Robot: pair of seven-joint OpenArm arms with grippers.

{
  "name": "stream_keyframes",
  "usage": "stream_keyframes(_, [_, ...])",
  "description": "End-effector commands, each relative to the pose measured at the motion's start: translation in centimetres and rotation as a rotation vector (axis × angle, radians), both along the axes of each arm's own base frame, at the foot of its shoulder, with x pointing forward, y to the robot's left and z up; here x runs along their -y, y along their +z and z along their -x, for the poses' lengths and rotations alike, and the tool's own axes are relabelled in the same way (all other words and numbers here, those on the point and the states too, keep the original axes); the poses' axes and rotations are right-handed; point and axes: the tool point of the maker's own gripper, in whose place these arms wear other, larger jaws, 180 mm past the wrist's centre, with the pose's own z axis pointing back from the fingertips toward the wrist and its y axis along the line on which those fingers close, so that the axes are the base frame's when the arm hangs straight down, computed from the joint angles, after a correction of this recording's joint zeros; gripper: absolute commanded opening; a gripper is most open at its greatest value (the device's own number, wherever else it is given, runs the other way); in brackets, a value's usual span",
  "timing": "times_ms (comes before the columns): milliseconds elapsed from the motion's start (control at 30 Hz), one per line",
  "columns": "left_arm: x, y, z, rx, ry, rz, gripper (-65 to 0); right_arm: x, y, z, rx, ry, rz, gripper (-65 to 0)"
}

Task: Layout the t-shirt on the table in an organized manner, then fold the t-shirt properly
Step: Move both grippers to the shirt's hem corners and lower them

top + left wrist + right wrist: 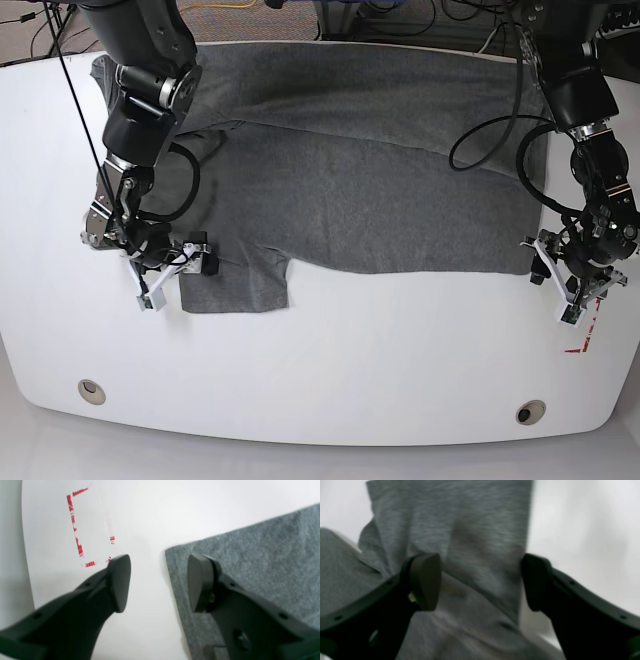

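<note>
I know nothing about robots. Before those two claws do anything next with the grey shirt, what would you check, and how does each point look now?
1. Left claw open: ok.
2. Right claw open: ok.
3. Left claw at the t-shirt corner, one finger over cloth, one over the table: ok.
4. Right claw over the sleeve: ok.
5. Shirt lying flat: not ok, top edge folded over.
6. Claws touching cloth: cannot tell.

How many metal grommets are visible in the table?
2. One grommet sits near the table's front edge on the base view's left; the other grommet near the front edge on its right. More could lie hidden under the t-shirt.
</note>
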Motion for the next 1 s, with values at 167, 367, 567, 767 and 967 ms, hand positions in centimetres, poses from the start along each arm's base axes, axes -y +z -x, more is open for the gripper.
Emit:
stream_keyframes(167, [-0.6, 0.9, -0.9, 0.027, 0.008, 0.009, -31.0, -1.3, 1.0, -1.9, 0.072, 0.029, -0.022, -18.2])
stream_keyframes(367, [-0.8, -0.2, -0.8, -0.004, 0.017, 0.026, -30.8, -2.4, -0.1, -1.6, 0.058, 0.060, -0.026, -18.4])
stream_keyframes(567, [-1.0, -1.3, -1.2, -0.027, 0.030, 0.061, -30.7, -2.8, -0.1, -1.7, 0.077, 0.072, -0.024, -31.9])
stream_keyframes(767, [-1.1, -3.1, -1.7, -0.047, 0.046, 0.120, -30.7, -2.3, 0.0, -1.8, 0.084, 0.081, -0.001, -65.0])
stream_keyframes(967, [-0.9, -4.6, -3.2, -0.054, 0.070, 0.211, -30.4, -1.8, 0.2, -1.8, 0.086, 0.093, 0.023, -63.7])
